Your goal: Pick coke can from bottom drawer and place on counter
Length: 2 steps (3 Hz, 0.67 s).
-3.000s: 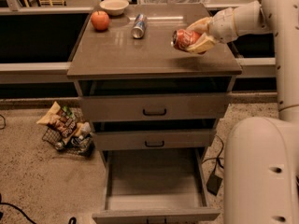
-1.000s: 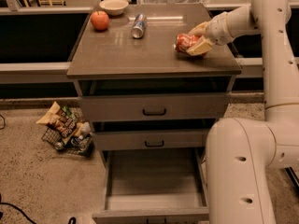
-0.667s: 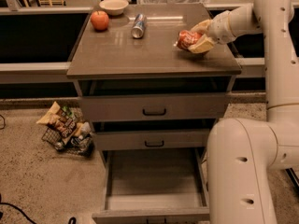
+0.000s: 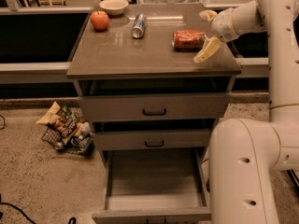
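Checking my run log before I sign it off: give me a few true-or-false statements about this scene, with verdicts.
1. The coke can lies on its side on the counter. True.
2. The gripper is shut on the coke can. False: its fingers are spread, at the can's right end.
3. The bottom drawer is pulled out. True.
4. The apple sits inside the bowl. False: it rests on the counter beside the bowl.
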Each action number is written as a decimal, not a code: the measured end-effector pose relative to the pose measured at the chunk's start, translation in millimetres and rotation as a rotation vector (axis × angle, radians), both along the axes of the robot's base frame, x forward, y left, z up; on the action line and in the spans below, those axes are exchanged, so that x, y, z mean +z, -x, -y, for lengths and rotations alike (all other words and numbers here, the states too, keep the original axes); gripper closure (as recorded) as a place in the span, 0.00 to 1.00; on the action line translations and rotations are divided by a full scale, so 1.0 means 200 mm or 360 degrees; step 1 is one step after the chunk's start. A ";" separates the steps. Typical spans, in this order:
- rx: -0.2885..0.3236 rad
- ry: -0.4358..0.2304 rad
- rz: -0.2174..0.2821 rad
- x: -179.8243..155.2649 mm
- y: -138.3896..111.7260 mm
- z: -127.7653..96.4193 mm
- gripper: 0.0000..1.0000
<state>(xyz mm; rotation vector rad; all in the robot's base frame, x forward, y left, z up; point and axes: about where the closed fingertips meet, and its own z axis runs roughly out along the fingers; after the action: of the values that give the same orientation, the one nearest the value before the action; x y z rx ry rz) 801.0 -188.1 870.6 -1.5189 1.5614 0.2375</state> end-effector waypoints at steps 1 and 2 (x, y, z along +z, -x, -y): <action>-0.0032 -0.0058 0.0088 0.15 0.03 0.07 0.00; -0.0091 -0.0044 0.0232 0.47 0.13 0.18 0.00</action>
<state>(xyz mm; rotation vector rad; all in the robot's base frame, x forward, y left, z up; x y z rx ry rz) 775.5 -224.2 963.7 -1.4358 1.4776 0.1128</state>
